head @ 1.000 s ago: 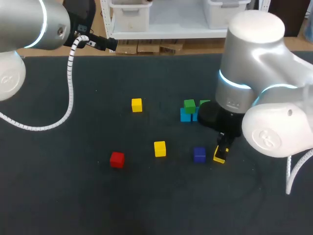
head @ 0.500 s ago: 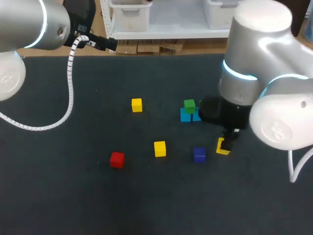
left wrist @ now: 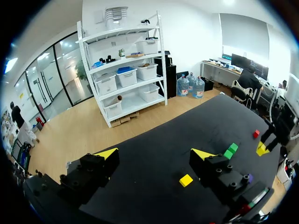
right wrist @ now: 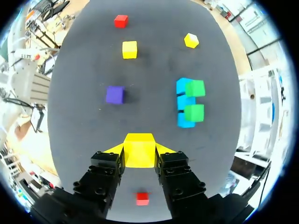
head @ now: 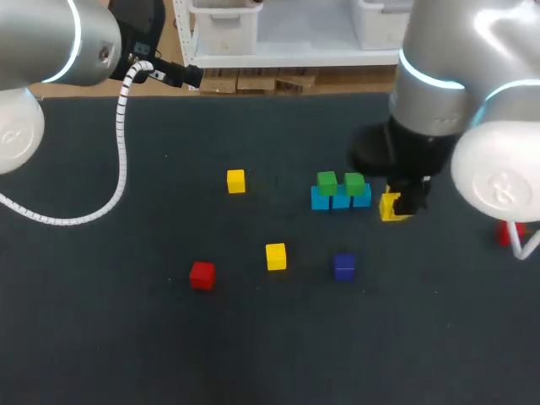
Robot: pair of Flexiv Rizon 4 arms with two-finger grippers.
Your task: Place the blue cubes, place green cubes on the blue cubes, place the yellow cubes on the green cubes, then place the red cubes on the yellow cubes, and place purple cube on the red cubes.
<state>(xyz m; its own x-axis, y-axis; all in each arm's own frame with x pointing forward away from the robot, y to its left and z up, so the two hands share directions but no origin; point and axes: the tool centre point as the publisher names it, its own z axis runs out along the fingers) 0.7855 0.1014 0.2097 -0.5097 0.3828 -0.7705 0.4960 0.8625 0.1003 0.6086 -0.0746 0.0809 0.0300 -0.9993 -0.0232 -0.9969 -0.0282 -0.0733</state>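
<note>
Right gripper (right wrist: 139, 150) is clamped on a yellow cube (right wrist: 139, 143), near the blue cubes (head: 340, 201) (two green cubes (head: 327, 180) on top). Left gripper (left wrist: 154, 156) is wide open, holding nothing.

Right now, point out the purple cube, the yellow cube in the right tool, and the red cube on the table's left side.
purple cube (head: 343, 266), head view, top face.
held yellow cube (right wrist: 139, 149), right wrist view, top face.
left red cube (head: 202, 274), head view, top face.
</note>
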